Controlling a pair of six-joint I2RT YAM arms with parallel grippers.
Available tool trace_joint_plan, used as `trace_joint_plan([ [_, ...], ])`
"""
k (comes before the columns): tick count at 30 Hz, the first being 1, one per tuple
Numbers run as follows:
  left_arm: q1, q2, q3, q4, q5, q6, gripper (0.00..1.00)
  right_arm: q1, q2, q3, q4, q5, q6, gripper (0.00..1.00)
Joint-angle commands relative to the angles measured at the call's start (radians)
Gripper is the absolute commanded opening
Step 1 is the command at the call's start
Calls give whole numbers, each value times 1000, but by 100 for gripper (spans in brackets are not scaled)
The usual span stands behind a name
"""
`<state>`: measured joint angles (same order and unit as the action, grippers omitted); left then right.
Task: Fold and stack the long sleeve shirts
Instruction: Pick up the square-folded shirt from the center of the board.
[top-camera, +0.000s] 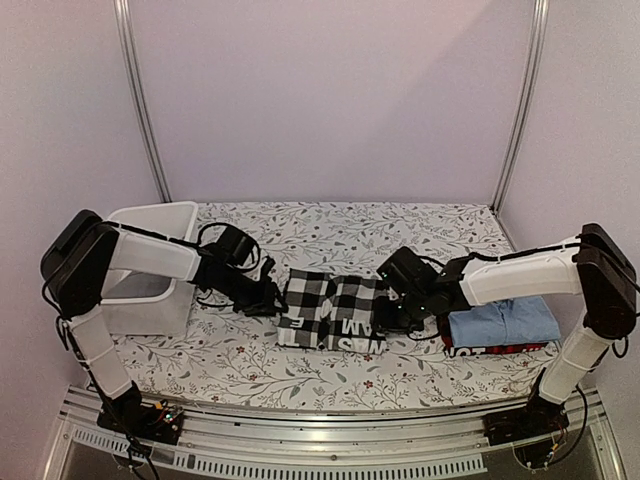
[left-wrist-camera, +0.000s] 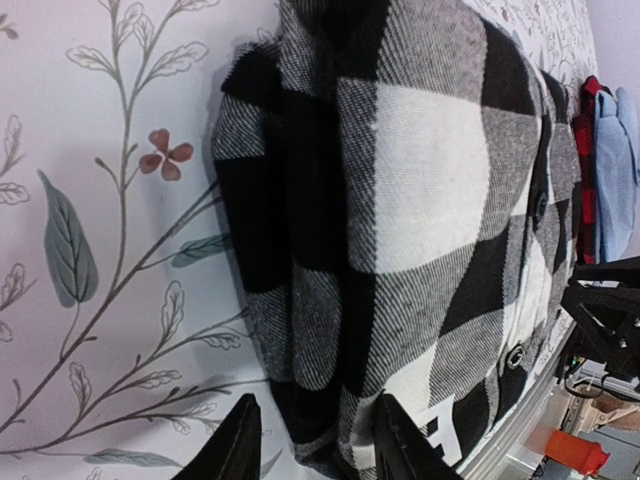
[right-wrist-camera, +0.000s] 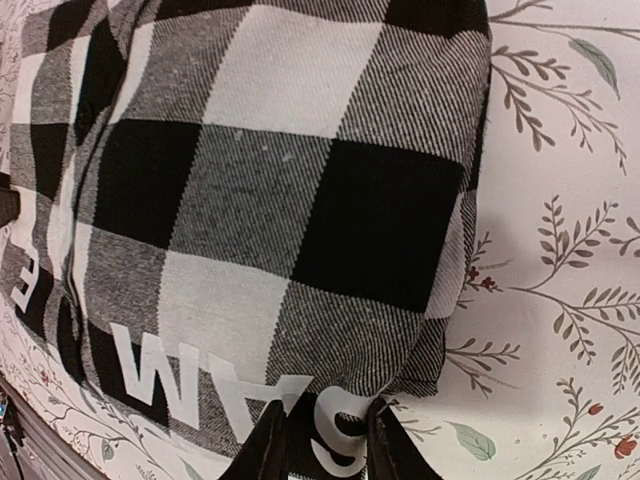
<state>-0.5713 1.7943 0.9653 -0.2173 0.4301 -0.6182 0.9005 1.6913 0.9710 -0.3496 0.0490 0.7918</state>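
Between the fingers of the right gripper, which are set narrow, a fold of the checked shirt lies, not yet pinched, at its lettered edge. Part of the white lettering is seen in the gap.

At the left gripper, the fingers are held apart astride the opposite edge of the same shirt. One finger is placed over the floral table cover and the other over the cloth. The gap is filled by a thick fold; whether that fold is pressed or only straddled cannot be told.

Checked shirt: black and white, folded to a compact rectangle and laid flat at the middle of the table between the two grippers. The black band with lettering is turned towards the near edge. Dark buttons are seen along one side in the left wrist view.

Light blue shirt: folded and laid on top of the red-and-black shirt. The pair is placed at the right of the table beneath the right arm, near the checked shirt.

White tub: set at the left end of the table behind the left arm, well apart from the shirts.
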Motion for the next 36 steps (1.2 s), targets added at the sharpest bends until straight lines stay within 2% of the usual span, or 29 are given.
trace_joint_plan([
  [1, 20, 27, -27, 44, -3, 2, 40, -2, -72, 0, 19, 30, 5, 30],
  [7, 19, 62, -22, 62, 31, 1, 42, -30, -95, -26, 23, 47, 0, 38],
  [15, 10, 124, -5, 37, 11, -25, 39, -77, -90, -77, 101, 15, -6, 38],
  [23, -11, 175, 5, 45, 17, -60, 24, -102, -14, -91, 153, -14, -22, 37],
  [29, -12, 162, -5, 74, 59, -86, 0, -103, 0, -117, 159, -9, -14, 35],
  [36, 2, 67, 17, -7, 47, -56, 0, -96, 3, -113, 156, -21, -18, 34],
])
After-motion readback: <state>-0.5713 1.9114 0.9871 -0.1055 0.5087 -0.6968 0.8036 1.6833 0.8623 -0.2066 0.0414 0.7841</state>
